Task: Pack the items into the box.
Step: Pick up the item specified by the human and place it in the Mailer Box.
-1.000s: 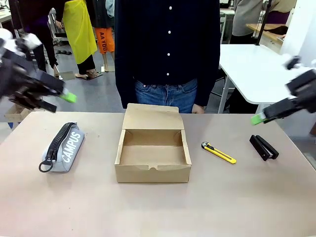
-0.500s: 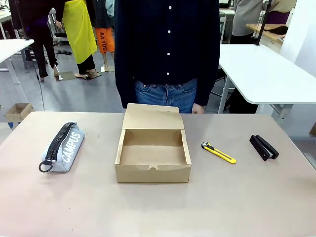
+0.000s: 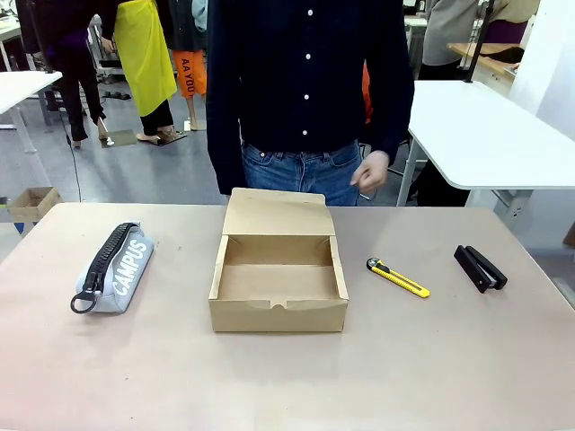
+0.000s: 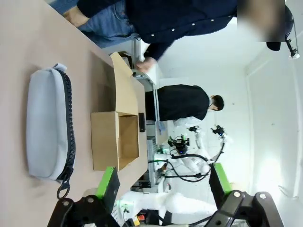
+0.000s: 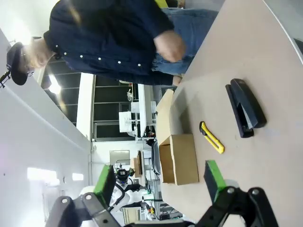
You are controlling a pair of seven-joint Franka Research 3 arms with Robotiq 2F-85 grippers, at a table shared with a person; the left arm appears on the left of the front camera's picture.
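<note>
Beyond the far edge of the beige table (image 3: 449,377) lies a grey floor (image 3: 153,180). A white table (image 3: 467,126) stands past the far right corner, a second white tabletop (image 3: 22,85) past the far left.

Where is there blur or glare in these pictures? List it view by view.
Front view: even light and soft shadows, with the box and utility knife sharp; the person's hand is smeared by motion. Left wrist view: rolled sideways, the far right side washed out white, the pencil case sharp. Right wrist view: the person's hand is blurred, the left edge overexposed, the black object crisp.
</note>
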